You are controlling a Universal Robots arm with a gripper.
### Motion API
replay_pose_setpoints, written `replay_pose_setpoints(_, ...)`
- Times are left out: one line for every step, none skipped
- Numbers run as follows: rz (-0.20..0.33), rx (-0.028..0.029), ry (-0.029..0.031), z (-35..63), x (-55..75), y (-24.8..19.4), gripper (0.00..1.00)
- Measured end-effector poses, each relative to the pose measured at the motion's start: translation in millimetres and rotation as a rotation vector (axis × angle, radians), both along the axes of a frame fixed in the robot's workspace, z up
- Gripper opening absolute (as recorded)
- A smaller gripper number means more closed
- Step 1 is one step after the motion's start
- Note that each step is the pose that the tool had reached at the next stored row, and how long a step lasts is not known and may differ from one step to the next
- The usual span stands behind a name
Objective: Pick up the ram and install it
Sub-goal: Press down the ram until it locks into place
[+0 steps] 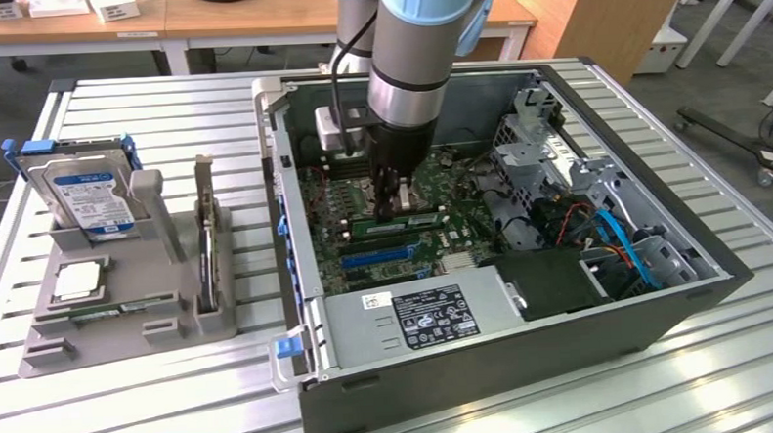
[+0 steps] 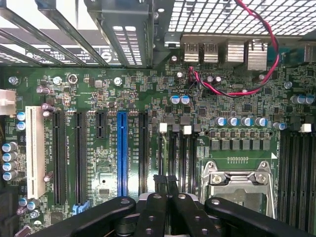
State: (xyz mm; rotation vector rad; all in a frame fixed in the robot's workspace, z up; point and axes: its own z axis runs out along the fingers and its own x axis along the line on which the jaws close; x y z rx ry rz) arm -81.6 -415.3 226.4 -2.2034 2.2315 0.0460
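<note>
Ram: a green stick [image 1: 408,218] is seen on the motherboard inside the open computer case [image 1: 498,368], just under the fingertips.
Long axis: laid across the board, from the exterior view's left to its right, alongside the blue slot [image 1: 373,255].
Surface: the case and a grey parts tray [image 1: 105,336] are set on a slatted metal table [image 1: 160,119]; wooden desks [image 1: 222,23] are behind.
Arm: held upright, reaching straight down into the case.
Gripper [image 1: 389,211]: fingers [image 2: 159,185] are pressed together; a hold on the ram cannot be told.
</note>
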Motion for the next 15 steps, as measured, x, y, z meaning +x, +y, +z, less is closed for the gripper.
replay_pose_setpoints(0.000,0.0001,0.0000,-0.4,0.0,0.0,0.10)
replay_pose_setpoints(0.000,0.0000,-0.0001,-0.8,0.0,0.0,0.10)
replay_pose_setpoints(0.000,0.0000,0.0000,-1.3,0.0,0.0,0.10)
replay_pose_setpoints(0.000,-0.0002,0.0000,-1.5,0.0,0.0,0.10)
replay_pose_setpoints(0.000,-0.0002,0.0001,-1.6,0.0,0.0,0.10)
replay_pose_setpoints(0.000,-0.0002,0.0000,-1.6,0.0,0.0,0.10)
replay_pose_setpoints(0.000,-0.0001,0.0000,-1.7,0.0,0.0,0.10)
replay_pose_setpoints(0.000,0.0001,-0.0001,-1.7,0.0,0.0,0.10)
replay_pose_setpoints(0.000,0.0000,-0.0002,-1.8,0.0,0.0,0.10)
replay_pose_setpoints(0.000,0.0001,-0.0002,-1.8,0.0,0.0,0.10)
replay_pose_setpoints(0.000,0.0001,-0.0001,-2.0,0.0,0.0,0.10)
replay_pose_setpoints(0.000,0.0001,-0.0001,-2.3,0.0,0.0,0.10)
replay_pose_setpoints(0.000,-0.0001,0.0000,-2.7,0.0,0.0,0.10)
replay_pose_setpoints(0.000,-0.0002,0.0001,-3.1,0.0,0.0,0.10)
replay_pose_setpoints(0.000,-0.0004,0.0002,-3.4,0.0,-0.1,0.10)
